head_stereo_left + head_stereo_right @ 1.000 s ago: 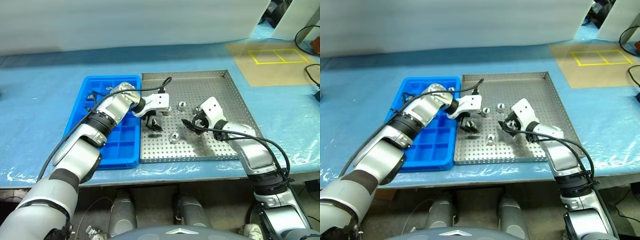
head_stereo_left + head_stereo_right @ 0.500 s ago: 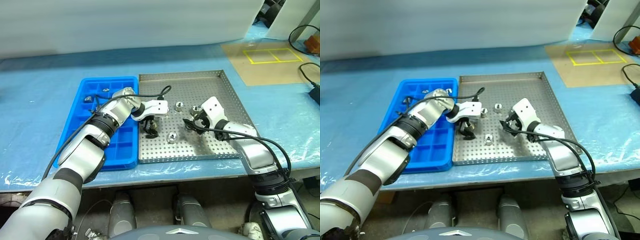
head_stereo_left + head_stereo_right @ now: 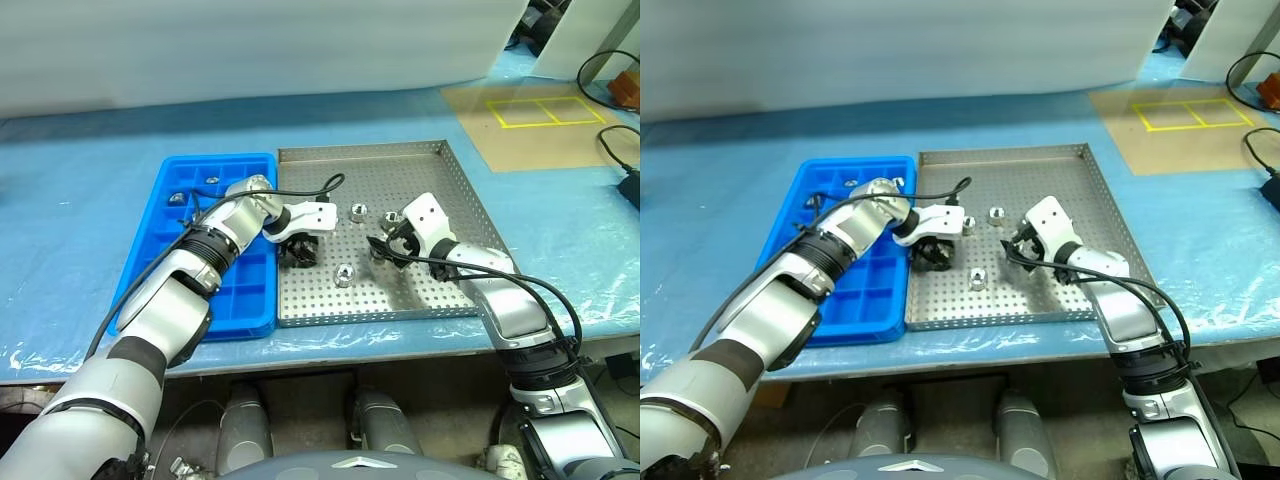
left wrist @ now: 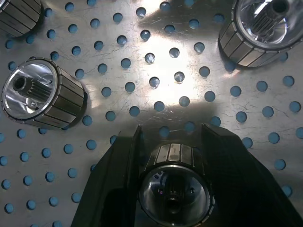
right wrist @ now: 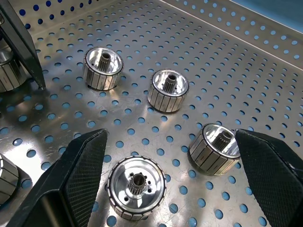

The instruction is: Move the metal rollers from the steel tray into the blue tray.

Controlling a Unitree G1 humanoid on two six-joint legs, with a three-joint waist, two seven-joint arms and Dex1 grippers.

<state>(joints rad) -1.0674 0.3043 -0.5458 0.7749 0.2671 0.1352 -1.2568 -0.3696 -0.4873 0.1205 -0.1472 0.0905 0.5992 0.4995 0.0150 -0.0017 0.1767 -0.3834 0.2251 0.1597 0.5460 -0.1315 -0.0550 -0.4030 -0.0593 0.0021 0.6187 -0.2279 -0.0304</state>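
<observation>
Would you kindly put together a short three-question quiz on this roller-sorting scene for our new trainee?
1. True or false: the left gripper is shut on a metal roller.
2. Multiple choice: where does that roller sit? A) on the steel tray B) in the blue tray C) on the blue sheet beside both trays.
3. Fill in: the right gripper hangs over the steel tray with its jaws ____.

Key: 1 true; 2 A; 3 open, with a loose roller between the fingers, not gripped.
</observation>
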